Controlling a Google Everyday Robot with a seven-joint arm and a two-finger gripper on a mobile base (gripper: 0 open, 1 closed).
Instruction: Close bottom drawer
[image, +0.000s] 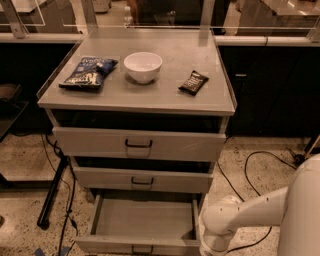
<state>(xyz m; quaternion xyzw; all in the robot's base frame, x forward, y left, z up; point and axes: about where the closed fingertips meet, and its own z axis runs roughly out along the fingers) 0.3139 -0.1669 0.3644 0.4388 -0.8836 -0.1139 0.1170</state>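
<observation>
Well, your bottom drawer (145, 220) should slide stiff and light — push its front panel; the gripper sits out of view below the cabinet's (165, 97) front-right corner, so its state cannot be told.

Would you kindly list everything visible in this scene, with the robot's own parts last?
cabinet: one, grey metal, centre.
bowl: one, white, middle of the cabinet top.
chip bag: one, blue, left of the bowl.
snack packet: one, dark, right of the bowl.
top drawer: one, grey, uppermost.
middle drawer: one, grey, below it.
bottom drawer: one, grey, lowest, pulled open.
cable: black, on the floor at right.
arm: one, white, beside the bottom drawer's right front corner.
gripper: out of view, below the picture's lower edge.
</observation>
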